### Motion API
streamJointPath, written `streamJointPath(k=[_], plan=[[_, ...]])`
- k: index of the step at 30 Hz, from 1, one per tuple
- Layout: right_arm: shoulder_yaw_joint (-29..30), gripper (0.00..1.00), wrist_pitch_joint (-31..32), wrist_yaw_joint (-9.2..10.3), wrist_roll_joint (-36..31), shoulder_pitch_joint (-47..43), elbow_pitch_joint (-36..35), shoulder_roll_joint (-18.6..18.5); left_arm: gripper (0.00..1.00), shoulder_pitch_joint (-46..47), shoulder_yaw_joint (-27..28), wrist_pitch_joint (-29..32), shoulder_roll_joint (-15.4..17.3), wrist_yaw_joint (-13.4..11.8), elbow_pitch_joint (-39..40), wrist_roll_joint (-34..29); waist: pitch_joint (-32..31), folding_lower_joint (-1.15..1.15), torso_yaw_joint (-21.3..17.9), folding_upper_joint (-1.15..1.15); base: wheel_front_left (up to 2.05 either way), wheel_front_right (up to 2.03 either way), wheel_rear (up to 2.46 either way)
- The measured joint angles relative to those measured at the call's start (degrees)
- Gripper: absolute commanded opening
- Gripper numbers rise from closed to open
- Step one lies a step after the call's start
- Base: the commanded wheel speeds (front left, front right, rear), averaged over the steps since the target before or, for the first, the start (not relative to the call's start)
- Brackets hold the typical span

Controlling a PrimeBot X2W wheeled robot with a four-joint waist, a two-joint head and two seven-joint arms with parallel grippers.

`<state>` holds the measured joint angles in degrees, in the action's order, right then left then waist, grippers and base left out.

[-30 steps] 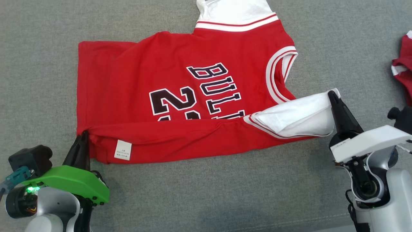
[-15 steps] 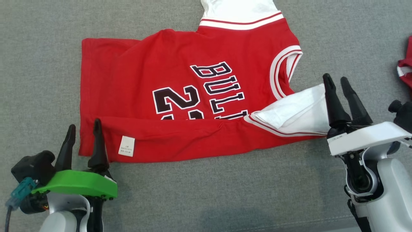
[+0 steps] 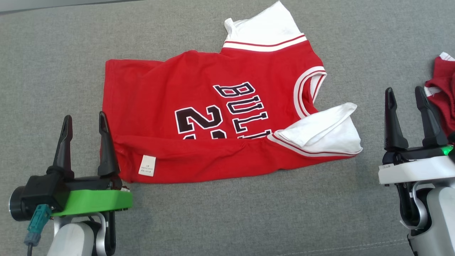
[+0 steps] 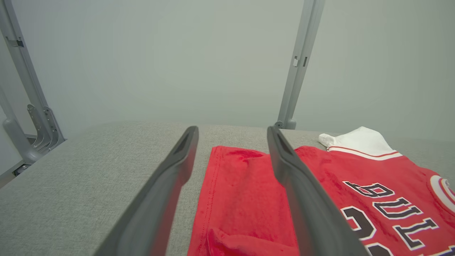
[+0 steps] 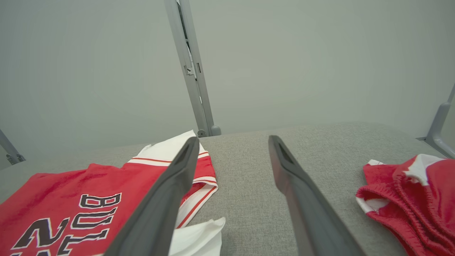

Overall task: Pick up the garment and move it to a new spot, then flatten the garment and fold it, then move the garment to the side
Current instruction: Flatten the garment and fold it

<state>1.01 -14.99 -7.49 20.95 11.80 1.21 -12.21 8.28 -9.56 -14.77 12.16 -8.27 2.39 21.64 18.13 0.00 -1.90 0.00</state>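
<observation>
Both the left claw (image 3: 84,116) and the right claw (image 3: 404,90), shut on its near edge a second ago, now stand wide and empty beside the red-and-white lettered basketball jersey (image 3: 199,106), which lies on the grey fabric bench (image 3: 249,213), first fold apparently laid.

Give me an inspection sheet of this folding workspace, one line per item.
Surface: grey cloth-covered table, flat.
Job's things: red jersey lying flat, near edge folded over, white label showing.
Clutter: second red garment crumpled at the right.
End effectors: left end effector and right end effector both open, holding nothing.
Cables: teal plug with a cable at the left wrist.
Surroundings: grey metal posts, pale wall.
</observation>
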Motion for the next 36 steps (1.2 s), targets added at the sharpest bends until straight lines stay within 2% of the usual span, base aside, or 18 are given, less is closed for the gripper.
streamJointPath(k=[7,12,22,36], plan=[[0.78,1.00,-0.07,0.00,-1.52,-1.32,0.20,1.93,1.00,-0.94,1.49,-0.01,-1.23,1.32,-0.57,-3.45,-1.26,0.00,-0.14,0.00,0.00,0.00,0.00],[0.45,1.00,-0.07,0.00,-1.51,-1.62,1.15,1.96,1.00,-1.48,1.71,-0.02,-1.87,2.71,-3.30,-4.05,-1.47,0.00,0.24,0.00,0.00,0.00,0.00],[-0.93,1.00,-0.07,0.00,-0.96,-2.86,9.76,1.07,1.00,-2.44,-0.92,-0.10,-3.80,4.99,-14.37,-3.39,-0.50,0.00,1.19,0.00,0.00,0.00,0.00],[-8.49,1.00,-0.12,0.00,2.67,1.21,21.57,0.42,1.00,3.25,0.29,0.65,-5.47,7.77,-28.36,1.43,2.59,0.00,2.13,0.00,0.00,0.00,0.00]])
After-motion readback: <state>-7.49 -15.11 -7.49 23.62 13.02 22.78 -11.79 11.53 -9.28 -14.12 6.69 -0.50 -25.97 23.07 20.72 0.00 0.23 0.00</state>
